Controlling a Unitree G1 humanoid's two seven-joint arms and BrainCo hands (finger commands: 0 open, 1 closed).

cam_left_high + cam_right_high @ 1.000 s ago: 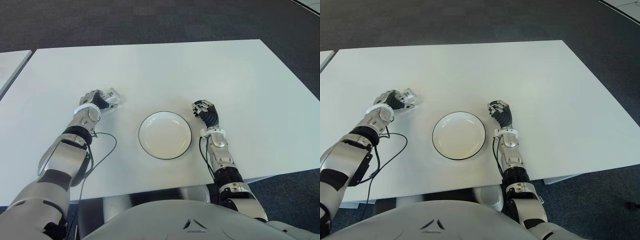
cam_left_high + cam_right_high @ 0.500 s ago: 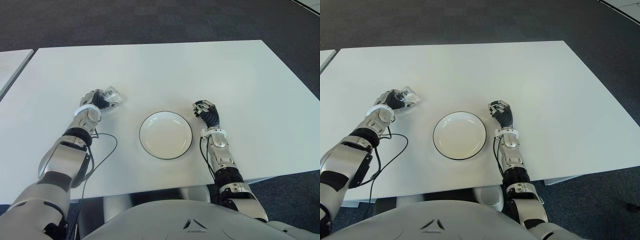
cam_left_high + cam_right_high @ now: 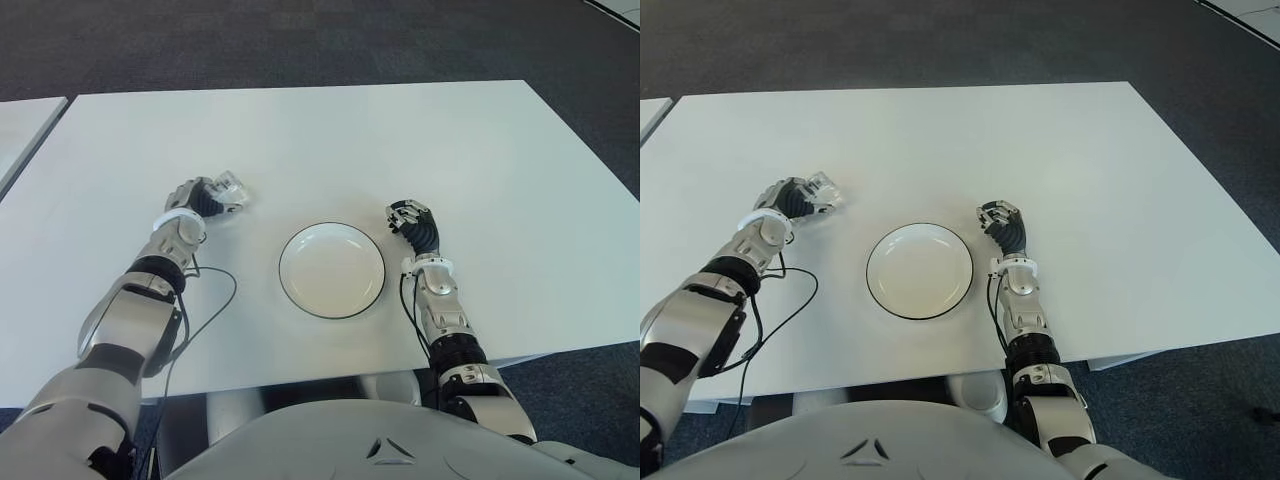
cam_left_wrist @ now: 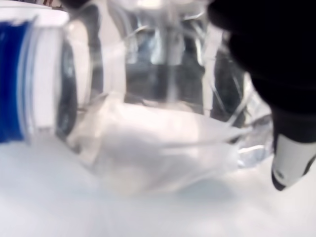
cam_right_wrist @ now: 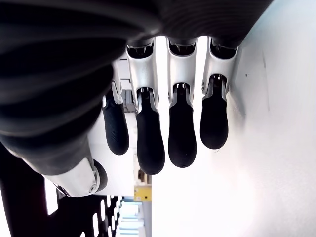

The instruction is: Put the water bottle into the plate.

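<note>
Left eye view – surface: a smooth, matte white surface [image 3: 330,140] over dark carpet.
Left eye view – plate: a round white plate [image 3: 331,270] with a thin dark rim, shallow and glossy, lying between the two arms near the front edge.
Left eye view – water bottle: a small clear plastic water bottle [image 3: 229,190], crinkled and held on its side, well to the left of the plate and apart from it.
Left eye view – left hand: the left hand [image 3: 198,198] has its dark fingers curled around the bottle, whose clear end sticks out past them toward the plate.
Left eye view – right hand: the right hand [image 3: 412,222] shows just to the right of the plate, fingers curled inward and holding nothing.
Left eye view – cable: a thin black cable [image 3: 205,300] loops on the surface beside the left forearm.

Left wrist view – water bottle: transparent ribbed plastic body [image 4: 163,123] with a white and blue band at one end, held just above the white surface.
Left wrist view – fingers: a black finger with a pale tip [image 4: 291,163] presses at the bottle's side.

Right wrist view – fingers: four black rubbery fingertips [image 5: 182,133] on silver joints, bent down together toward the palm, nothing between them.
</note>
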